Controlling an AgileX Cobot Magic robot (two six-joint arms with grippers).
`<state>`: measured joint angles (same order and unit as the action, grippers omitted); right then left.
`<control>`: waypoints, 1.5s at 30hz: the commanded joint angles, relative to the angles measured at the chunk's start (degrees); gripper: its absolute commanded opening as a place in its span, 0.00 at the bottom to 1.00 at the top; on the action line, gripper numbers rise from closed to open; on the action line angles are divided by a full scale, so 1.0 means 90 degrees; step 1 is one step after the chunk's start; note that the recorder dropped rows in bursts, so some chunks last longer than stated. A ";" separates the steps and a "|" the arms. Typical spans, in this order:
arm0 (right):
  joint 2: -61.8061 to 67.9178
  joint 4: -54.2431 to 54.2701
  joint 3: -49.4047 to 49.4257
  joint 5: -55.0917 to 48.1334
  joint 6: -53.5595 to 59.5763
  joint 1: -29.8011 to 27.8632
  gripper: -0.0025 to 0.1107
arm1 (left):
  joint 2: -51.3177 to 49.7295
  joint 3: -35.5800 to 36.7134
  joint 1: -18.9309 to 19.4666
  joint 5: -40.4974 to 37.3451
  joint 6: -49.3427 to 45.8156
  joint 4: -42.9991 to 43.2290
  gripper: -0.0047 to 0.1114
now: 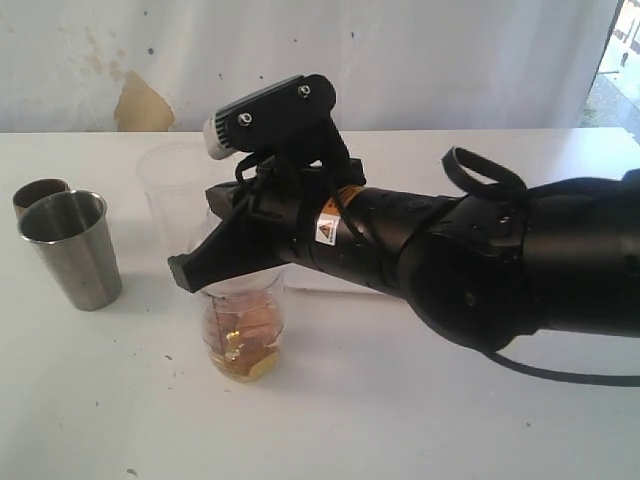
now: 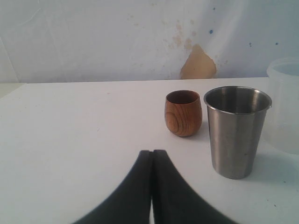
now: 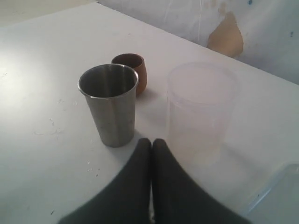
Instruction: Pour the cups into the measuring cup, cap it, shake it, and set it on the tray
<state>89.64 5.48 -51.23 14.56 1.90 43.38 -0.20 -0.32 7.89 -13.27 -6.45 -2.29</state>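
Right gripper [image 3: 151, 142] jaws pressed together, nothing between them. On the white table [image 3: 42, 93] beyond stand a steel tumbler [image 3: 110, 109] and a frosted plastic cup [image 3: 201, 112], apart. A small wooden cup [image 3: 134, 70] sits just behind the tumbler.

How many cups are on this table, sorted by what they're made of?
steel cup: 1
wooden cup: 1
frosted plastic cup: 1
clear cup with golden bits inside: 1
Total: 4
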 commanded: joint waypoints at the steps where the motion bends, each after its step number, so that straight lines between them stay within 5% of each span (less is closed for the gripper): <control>1: -0.0292 -0.0010 0.0149 -0.0606 0.0058 -0.0002 0.16 | 0.0023 0.0035 -0.0001 -0.0011 0.0020 0.0005 0.04; 5: -0.0409 0.0003 0.0056 -0.0567 0.0074 -0.0002 0.48 | 0.0023 0.0035 -0.0001 -0.0011 0.0020 0.0005 0.04; 8: -0.0409 0.0003 -0.0081 -0.0554 0.0074 -0.0002 0.61 | 0.0023 0.0035 -0.0001 -0.0011 0.0020 0.0005 0.04; 30: -0.1021 -0.0061 -0.0155 -0.1331 0.0102 -0.0002 0.68 | 0.0023 0.0035 -0.0001 -0.0011 0.0020 0.0005 0.04; 34: -0.1021 -0.0061 -0.0155 -0.1432 0.0102 -0.0002 0.81 | 0.0023 0.0035 -0.0001 -0.0011 0.0020 0.0005 0.04; 45: -0.0909 -0.0014 -0.0155 -0.1881 0.0250 -0.0002 0.95 | 0.0023 0.0035 -0.0001 -0.0011 0.0020 0.0005 0.04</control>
<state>80.47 5.48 -52.34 0.00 2.31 43.38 -0.20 -0.32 7.89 -13.27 -6.45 -2.29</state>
